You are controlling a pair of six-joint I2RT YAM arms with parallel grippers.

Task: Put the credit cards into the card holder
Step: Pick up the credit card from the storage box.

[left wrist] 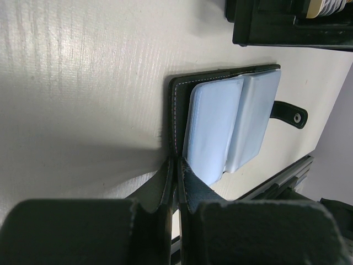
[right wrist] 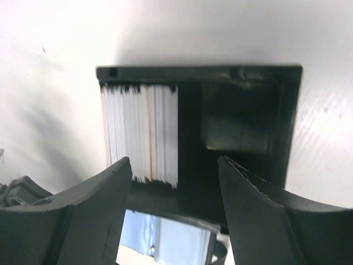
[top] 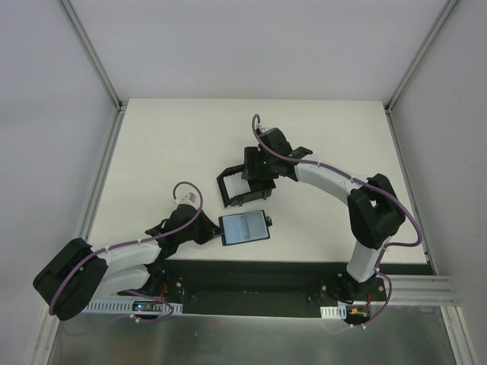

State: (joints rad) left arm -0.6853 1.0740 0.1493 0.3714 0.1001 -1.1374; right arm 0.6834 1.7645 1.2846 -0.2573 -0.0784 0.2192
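Observation:
The card holder (top: 247, 226) lies open on the table, its bluish-grey sleeves (left wrist: 231, 124) facing up and its snap tab (left wrist: 289, 113) sticking out. My left gripper (top: 215, 230) is shut on the black cover's edge (left wrist: 175, 165). The credit cards (right wrist: 140, 132) stand on edge as a pale stack in the left part of a black open-topped box (right wrist: 248, 74). Just above that box hangs my right gripper (right wrist: 174, 160), open. Its left finger (right wrist: 99, 204) is beside the stack and its right finger (right wrist: 259, 215) is over the empty compartment. It holds nothing.
The black box (top: 226, 186) sits just beyond the card holder, near the table's middle, and shows at the top right of the left wrist view (left wrist: 287, 27). The table's near edge and a black base rail (top: 251, 274) run right in front of the card holder.

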